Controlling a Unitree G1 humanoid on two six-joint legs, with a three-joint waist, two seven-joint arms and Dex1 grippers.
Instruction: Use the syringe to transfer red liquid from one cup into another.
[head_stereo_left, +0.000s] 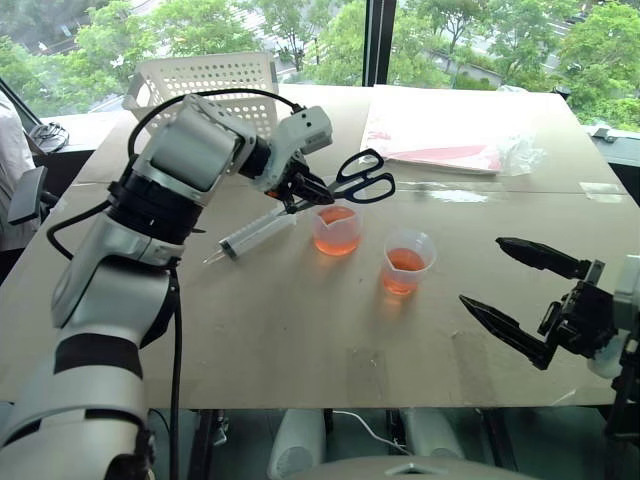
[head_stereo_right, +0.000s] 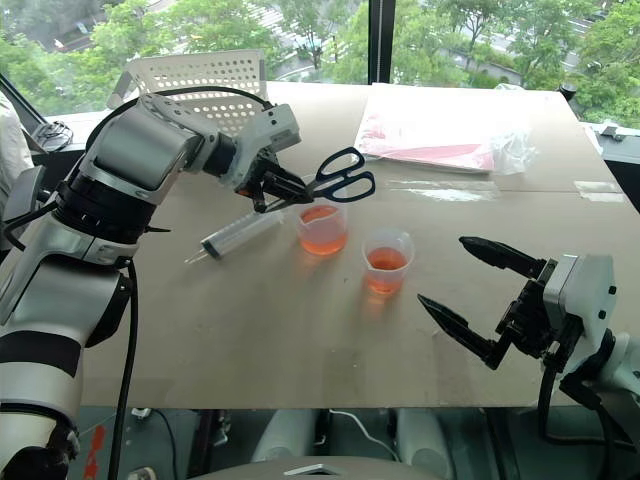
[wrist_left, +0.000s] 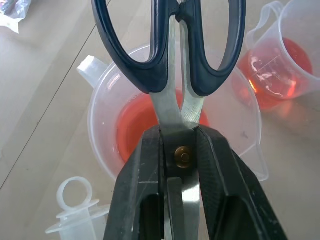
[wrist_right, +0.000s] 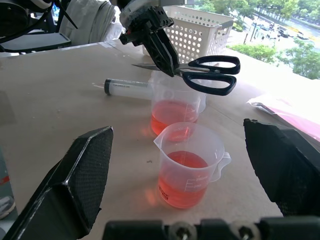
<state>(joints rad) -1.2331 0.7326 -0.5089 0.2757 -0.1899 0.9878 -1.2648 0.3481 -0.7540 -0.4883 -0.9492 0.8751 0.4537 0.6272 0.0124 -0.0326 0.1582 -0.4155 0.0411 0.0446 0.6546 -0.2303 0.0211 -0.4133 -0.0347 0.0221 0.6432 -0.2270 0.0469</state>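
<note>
The left end effector (head_stereo_left: 305, 188) is clenched on a pair of black-handled scissors (head_stereo_left: 362, 178) at the blades' pivot, holding them above the surface (head_stereo_left: 300, 330) with the handles pointing away from the arm. The left wrist view shows the brass rivet pinched between the fingers (wrist_left: 145, 195) and the ring top of the syringe (wrist_left: 76, 205) just beside them; the head views show the whole syringe (head_stereo_left: 255, 235) lying flat on the surface, below and to the left of that end effector, its ring end nearest the fingers and its nozzle pointing away. Directly under the scissors stands one cup (head_stereo_left: 336, 229) of red liquid (head_stereo_left: 337, 237), with a second cup (head_stereo_left: 406, 262) near it to the right. The right end effector (head_stereo_right: 478, 300), fingers spread wide and empty, hangs at the surface's near right edge, well apart from the syringe.
</note>
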